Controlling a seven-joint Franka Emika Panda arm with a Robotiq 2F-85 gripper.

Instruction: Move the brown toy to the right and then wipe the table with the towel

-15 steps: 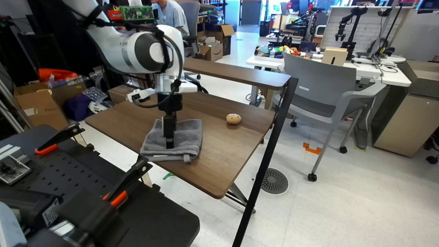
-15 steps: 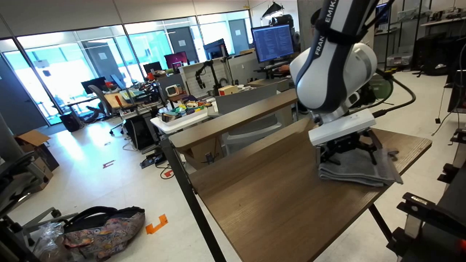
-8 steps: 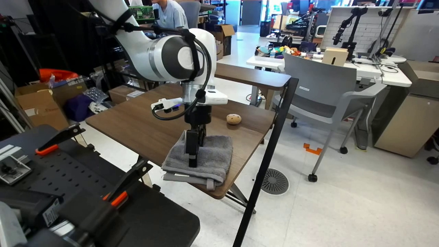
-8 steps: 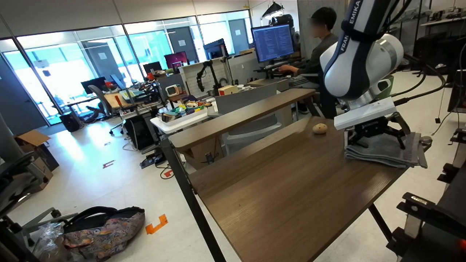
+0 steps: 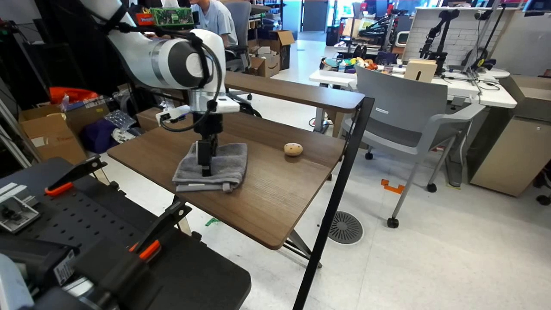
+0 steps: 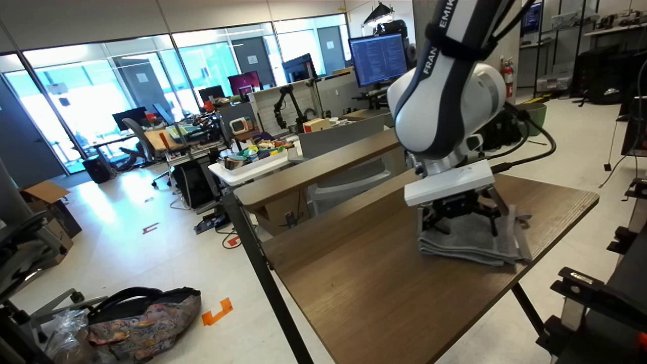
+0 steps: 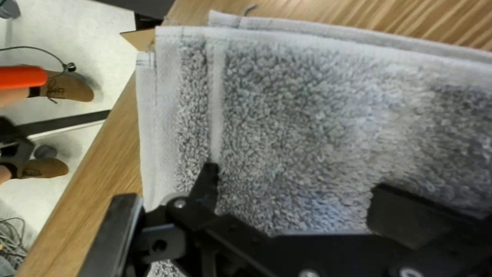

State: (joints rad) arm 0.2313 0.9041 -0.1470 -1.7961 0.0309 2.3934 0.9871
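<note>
The brown toy (image 5: 293,149), a speckled tan lump, rests on the brown wood-look table (image 5: 267,193), to the right of the towel in an exterior view. The arm hides it in the exterior view that faces the windows. The folded grey towel (image 5: 230,165) lies flat near the table's edge and also shows there (image 6: 465,247). My gripper (image 5: 206,173) stands upright with its fingertips down on the towel. In the wrist view my gripper (image 7: 295,177) has its jaws wide apart, with towel (image 7: 292,96) spread under and between them. It is apart from the toy.
A raised wooden shelf (image 5: 297,90) runs along the table's far side, with a black metal leg (image 5: 333,202) at its end. A black bench (image 5: 189,271) with clamps (image 5: 161,230) stands close to the near edge. A grey chair (image 5: 400,107) stands behind.
The towel slid with my gripper toward the table's near right corner in an exterior view, then back left and away from that corner. The toy has stayed in place. The gripper stays open.
</note>
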